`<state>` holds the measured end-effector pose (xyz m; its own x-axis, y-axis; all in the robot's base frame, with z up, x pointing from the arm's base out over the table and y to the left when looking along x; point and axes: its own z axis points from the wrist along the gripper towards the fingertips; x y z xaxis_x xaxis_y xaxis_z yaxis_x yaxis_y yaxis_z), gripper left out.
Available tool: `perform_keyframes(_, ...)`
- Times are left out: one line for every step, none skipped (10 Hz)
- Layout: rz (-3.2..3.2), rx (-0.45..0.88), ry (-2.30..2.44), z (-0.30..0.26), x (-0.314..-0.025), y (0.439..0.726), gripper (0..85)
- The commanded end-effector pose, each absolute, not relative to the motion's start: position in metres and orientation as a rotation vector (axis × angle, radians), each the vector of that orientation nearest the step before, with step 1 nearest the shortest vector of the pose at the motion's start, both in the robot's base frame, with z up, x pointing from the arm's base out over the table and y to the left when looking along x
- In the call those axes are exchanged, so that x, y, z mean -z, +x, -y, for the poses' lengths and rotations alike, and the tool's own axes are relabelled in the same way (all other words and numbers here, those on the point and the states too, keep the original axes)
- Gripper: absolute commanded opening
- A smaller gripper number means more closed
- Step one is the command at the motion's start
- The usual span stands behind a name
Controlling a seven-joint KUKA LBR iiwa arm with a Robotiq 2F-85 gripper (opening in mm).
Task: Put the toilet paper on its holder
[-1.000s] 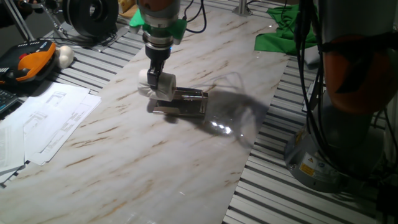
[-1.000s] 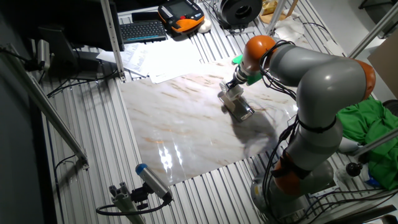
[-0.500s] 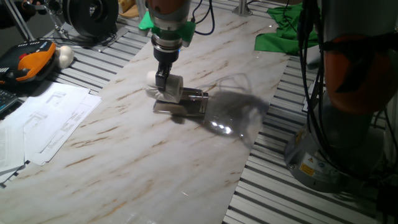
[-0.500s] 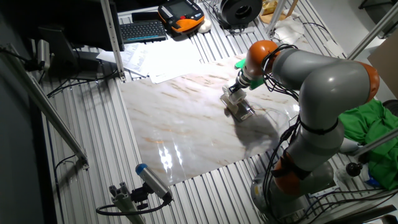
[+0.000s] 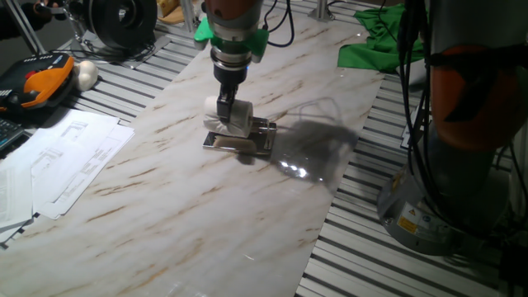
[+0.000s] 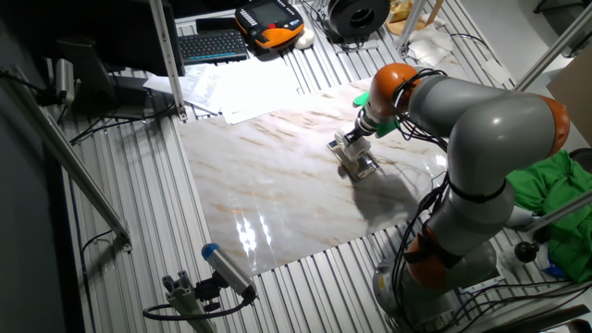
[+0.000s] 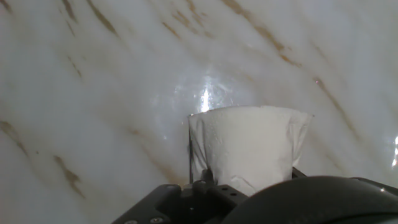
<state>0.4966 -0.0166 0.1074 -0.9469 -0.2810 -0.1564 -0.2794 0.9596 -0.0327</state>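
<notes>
While over the holder, toilet paper within the gripper.

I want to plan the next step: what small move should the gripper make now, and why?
Probably slide a little further along the bar. The gripper holds the small white toilet paper roll directly over the shiny chrome holder, but whether it is fully seated on the bar cannot be told.
</notes>
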Motion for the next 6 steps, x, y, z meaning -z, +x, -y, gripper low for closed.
perform_keyframes(-2.95, 0.013, -0.428, 0.018, -0.106, 0.494, 17.0)
perform_keyframes(-2.949, 0.014, -0.427, 0.02, -0.103, 0.489, 17.0)
perform_keyframes(-2.955, 0.01, -0.428, 0.02, -0.102, 0.483, 17.0)
perform_keyframes(-2.966, 0.008, -0.428, 0.019, -0.103, 0.481, 17.0)
perform_keyframes(-2.978, 0.005, -0.427, 0.019, -0.106, 0.48, 17.0)
perform_keyframes(-2.981, 0.009, -0.428, 0.02, -0.107, 0.479, 17.0)
